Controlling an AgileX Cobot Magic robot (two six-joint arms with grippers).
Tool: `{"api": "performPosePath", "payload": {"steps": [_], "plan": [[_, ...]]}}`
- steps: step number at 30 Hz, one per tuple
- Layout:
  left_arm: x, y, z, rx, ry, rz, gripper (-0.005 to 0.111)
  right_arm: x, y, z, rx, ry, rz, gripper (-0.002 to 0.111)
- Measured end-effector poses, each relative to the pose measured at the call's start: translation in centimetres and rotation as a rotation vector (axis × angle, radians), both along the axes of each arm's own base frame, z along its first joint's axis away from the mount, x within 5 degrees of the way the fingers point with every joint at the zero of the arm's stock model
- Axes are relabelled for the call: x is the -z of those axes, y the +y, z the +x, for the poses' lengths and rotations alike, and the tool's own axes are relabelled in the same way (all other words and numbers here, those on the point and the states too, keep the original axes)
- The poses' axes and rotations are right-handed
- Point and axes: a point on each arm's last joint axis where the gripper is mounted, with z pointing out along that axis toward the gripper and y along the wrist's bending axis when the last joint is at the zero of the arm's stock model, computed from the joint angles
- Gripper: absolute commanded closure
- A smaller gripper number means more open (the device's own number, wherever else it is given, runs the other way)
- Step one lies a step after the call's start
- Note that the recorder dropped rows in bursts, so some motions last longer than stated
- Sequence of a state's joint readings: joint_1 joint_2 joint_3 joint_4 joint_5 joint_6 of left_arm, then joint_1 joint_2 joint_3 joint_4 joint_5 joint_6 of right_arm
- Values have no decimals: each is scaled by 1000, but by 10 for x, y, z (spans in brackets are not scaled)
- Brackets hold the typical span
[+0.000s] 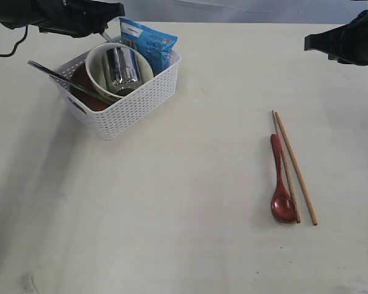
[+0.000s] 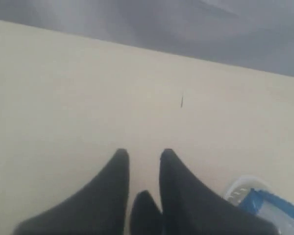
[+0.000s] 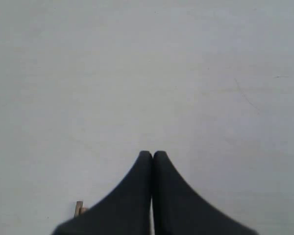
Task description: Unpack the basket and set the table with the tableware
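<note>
The white basket point(image 1: 132, 110) stands at the back left of the table point(image 1: 172, 214). It holds a cream bowl point(image 1: 93, 72) with a steel cup point(image 1: 121, 67) in it, a reddish-brown plate point(image 1: 86, 97), a steel utensil point(image 1: 54, 75) and a blue packet point(image 1: 148, 41). My left gripper point(image 1: 115, 12) hovers over the basket's far side; its jaws point(image 2: 144, 154) stand a little apart over bare table, with a dark rounded shape low between them. The dark red spoon point(image 1: 281, 184) and chopsticks point(image 1: 297, 171) lie on the right. My right gripper point(image 1: 313, 41) point(image 3: 153, 154) is shut and empty beyond them.
The basket's corner point(image 2: 240, 188) and the blue packet point(image 2: 272, 208) show beside the left fingers. A chopstick end point(image 3: 79, 209) peeks out by the right fingers. A grey backdrop runs behind the table's far edge.
</note>
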State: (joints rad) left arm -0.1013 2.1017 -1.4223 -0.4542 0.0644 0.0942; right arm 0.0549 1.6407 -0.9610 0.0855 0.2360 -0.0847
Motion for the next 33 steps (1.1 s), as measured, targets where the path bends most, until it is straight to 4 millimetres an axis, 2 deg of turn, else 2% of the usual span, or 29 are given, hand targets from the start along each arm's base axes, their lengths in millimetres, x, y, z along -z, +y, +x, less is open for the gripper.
{"api": "performPosePath", "payload": {"steps": [14,19,33], "plan": [[-5,0,1,-20,-21,-22,106,0,0,0,0,0,0,109],[-23,0,-1,-18,-67,-18,106,0,0,0,0,0,0,109],[-94,2,-17,6,-232,12,106,0,0,0,0,-2,0,109]]}}
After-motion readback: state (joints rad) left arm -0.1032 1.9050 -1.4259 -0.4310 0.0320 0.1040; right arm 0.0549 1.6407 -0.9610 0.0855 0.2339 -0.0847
